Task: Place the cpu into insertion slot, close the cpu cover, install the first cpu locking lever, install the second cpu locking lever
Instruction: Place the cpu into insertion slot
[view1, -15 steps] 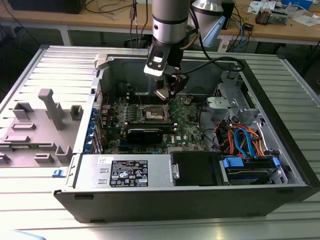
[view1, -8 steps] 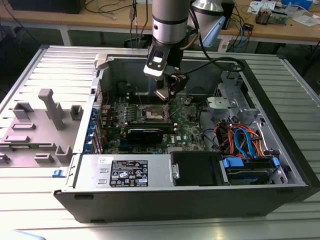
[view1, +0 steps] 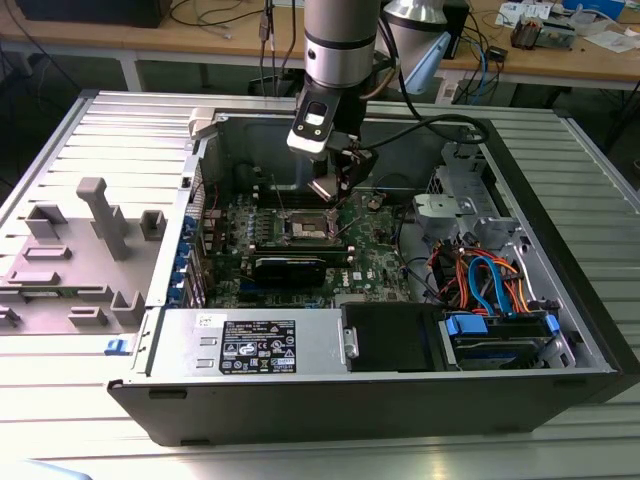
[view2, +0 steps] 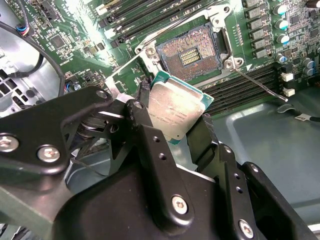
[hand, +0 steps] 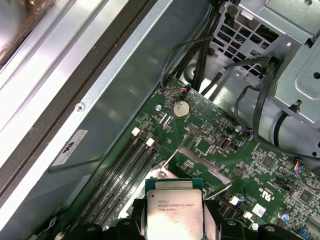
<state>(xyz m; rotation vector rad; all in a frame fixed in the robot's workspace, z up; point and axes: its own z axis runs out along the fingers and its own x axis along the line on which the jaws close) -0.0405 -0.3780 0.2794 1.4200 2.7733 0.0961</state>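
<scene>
My gripper (view1: 333, 186) is shut on the cpu (view2: 175, 111), a small square chip with a silvery top and green edge, held between the two black fingers (view2: 202, 142). It hangs tilted a little above the motherboard, just beside the insertion slot (view2: 190, 52), whose bare contact field lies uncovered. In the exterior view the cpu (view1: 327, 189) hovers above and slightly behind the insertion slot (view1: 305, 228). The cpu cover (hand: 202, 167) stands raised off the socket. A thin locking lever (view2: 260, 84) sticks out, unlatched. In the first wrist view the cpu (hand: 174, 206) sits in my gripper (hand: 174, 222).
The open computer case (view1: 560, 180) surrounds the board. Long black memory slots (view2: 245, 90) flank the socket. A black card (view1: 290, 266) lies in front of it, a power supply (view1: 250, 345) nearer still. A drive cage with coloured cables (view1: 485, 280) fills the exterior view's right. A grey fixture (view1: 80, 250) stands outside.
</scene>
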